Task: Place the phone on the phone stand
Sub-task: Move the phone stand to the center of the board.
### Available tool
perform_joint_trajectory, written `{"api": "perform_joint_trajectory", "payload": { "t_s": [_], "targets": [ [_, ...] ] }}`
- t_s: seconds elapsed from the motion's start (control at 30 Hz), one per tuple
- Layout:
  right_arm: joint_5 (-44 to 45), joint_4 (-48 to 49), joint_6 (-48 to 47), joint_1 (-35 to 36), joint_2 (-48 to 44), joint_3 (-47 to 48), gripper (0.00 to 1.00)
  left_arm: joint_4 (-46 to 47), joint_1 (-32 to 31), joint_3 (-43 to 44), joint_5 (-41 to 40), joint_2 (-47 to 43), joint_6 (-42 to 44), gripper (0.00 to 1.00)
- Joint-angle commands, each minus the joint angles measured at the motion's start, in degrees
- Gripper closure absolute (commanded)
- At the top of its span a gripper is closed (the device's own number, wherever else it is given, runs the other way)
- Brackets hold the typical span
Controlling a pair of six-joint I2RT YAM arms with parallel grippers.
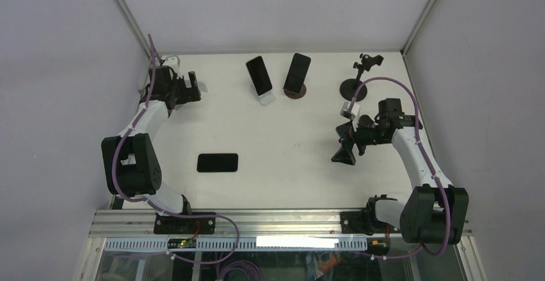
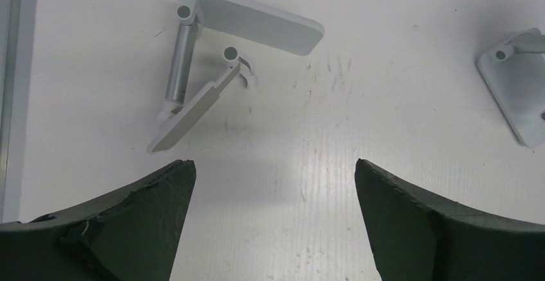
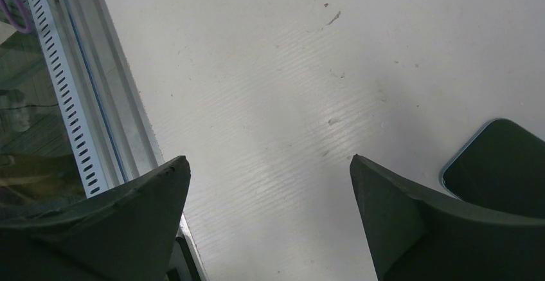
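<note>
A black phone (image 1: 217,163) lies flat on the white table, left of centre and apart from both grippers. One corner of another phone (image 3: 498,162) shows beside my right finger in the right wrist view. An empty white and silver folding phone stand (image 2: 212,69) sits at the far left, just ahead of my left gripper (image 2: 273,165), which is open over bare table. In the top view this gripper (image 1: 191,88) hovers by that stand (image 1: 202,89). My right gripper (image 1: 345,155) (image 3: 268,160) hangs open at the right, with nothing between its fingers.
Two other phones lean on stands at the back: one on a white stand (image 1: 266,97) (image 2: 517,94), one on a brown round base (image 1: 295,92). A black clamp stand (image 1: 355,83) is empty at the back right. The metal rail (image 3: 90,101) marks the near edge.
</note>
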Motion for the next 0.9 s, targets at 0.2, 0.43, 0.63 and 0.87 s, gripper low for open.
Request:
{"api": "perform_joint_trajectory", "payload": {
  "t_s": [0.2,0.43,0.63,0.87],
  "targets": [
    [-1.05,-0.15,-1.09,-0.4,-0.31,1.79,0.01,1.06,0.89,0.24,-3.87,1.61,4.04,0.04],
    [-1.35,-0.34,-1.29,-0.39,-0.4,1.79,0.01,1.01,1.72,1.12,-6.52,4.63,5.68,0.12],
    [-1.7,-0.47,-1.46,-0.38,-0.32,1.62,0.01,-0.46,3.41,4.3,-5.0,8.85,6.39,0.22],
    [-1.65,-0.49,-1.49,-0.35,-0.06,1.61,0.01,-0.91,4.14,4.98,-2.85,7.25,7.01,0.22]
  ]
}}
